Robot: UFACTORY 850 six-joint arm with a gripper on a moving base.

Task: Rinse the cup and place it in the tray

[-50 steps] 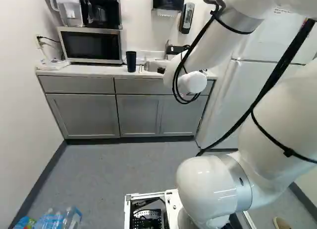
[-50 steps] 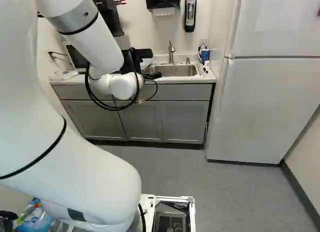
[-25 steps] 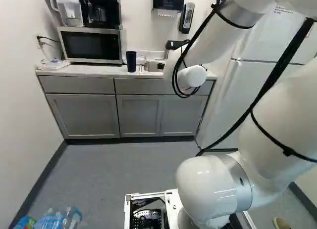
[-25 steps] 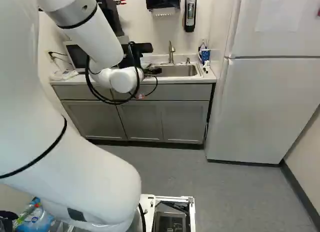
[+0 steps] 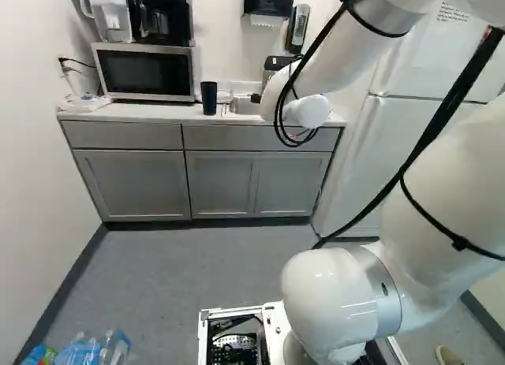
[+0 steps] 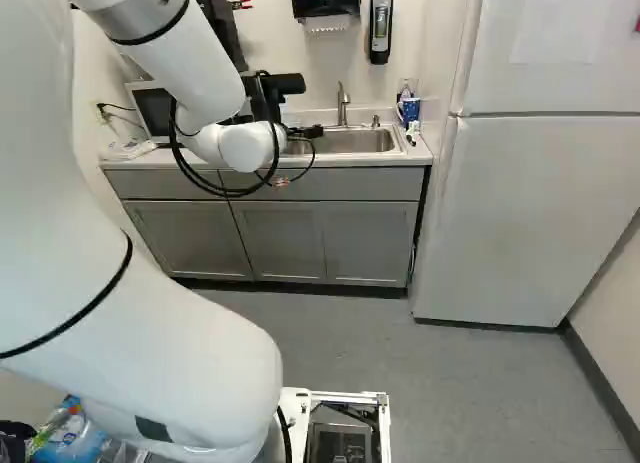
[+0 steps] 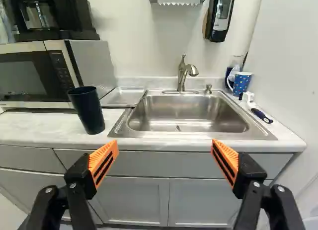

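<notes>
Clock: twelve is straight ahead of the gripper (image 7: 164,143), seen along it in the wrist view.
Counter (image 7: 30,126): pale top, twelve o'clock; carries everything listed below except arm and gripper.
Arm (image 6: 150,353): white, reaching out towards the counter.
Microwave (image 7: 30,76): ten o'clock, close beside the cup. Allow the fingers room at its front corner.
Sink (image 7: 191,115): steel basin, between twelve and one o'clock. For rinsing, after the pick-up.
Gripper: fingers spread wide, orange pads well apart, nothing held. Step in hand, as judged: approach the cup. Best done by easing towards ten o'clock, setting one pad on either side of the wall, and keeping the opening until both are alongside.
Tray (image 7: 124,97): shallow, eleven o'clock, between microwave and sink. Lies just past the cup; a wide finger could knock it.
Faucet (image 7: 184,78): twelve o'clock, spout towards the basin. Needs clearance when the cup comes under.
Cup (image 7: 88,113): dark, tapered, upright, mouth up, on the counter at ten o'clock. Close evenly below the rim, lightly, since the taper may slip; lift straight before crossing to the sink.
Mug (image 7: 242,82): blue, spotted, one o'clock, beyond the sink's corner; probably not the one wanted.
Brush (image 7: 261,115): dark handle, two o'clock, beside the sink.
</notes>
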